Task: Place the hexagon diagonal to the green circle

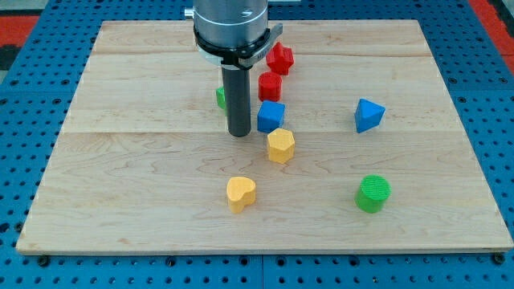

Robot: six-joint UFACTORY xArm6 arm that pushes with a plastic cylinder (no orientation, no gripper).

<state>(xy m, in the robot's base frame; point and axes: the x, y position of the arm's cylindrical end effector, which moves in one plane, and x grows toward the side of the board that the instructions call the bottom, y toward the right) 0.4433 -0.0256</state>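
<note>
A small green plastic block (220,97) is mostly hidden behind the dark rod, so its shape cannot be told; only a sliver shows at the rod's left. The arm's grey metal housing is cut off at the view's top.

The arm carries no gripper, so nothing is held: the smooth dark rod hangs straight down, and my tip (239,133) rests on the pale wooden table (120,193), just left of the blue plastic cube (271,116) and up-left of the yellow plastic hexagon (280,145).

The yellow hexagon sits near the table's middle, directly below the blue cube and almost touching it. The ridged green plastic circle (373,193) stands well apart from it, toward the view's lower right, so the hexagon lies up-left of it.

A red star-like plastic block (279,58) and a red round plastic block (270,85) line up above the blue cube. A blue plastic triangular block (369,115) lies at the right, and a yellow plastic heart (240,193) toward the bottom.
</note>
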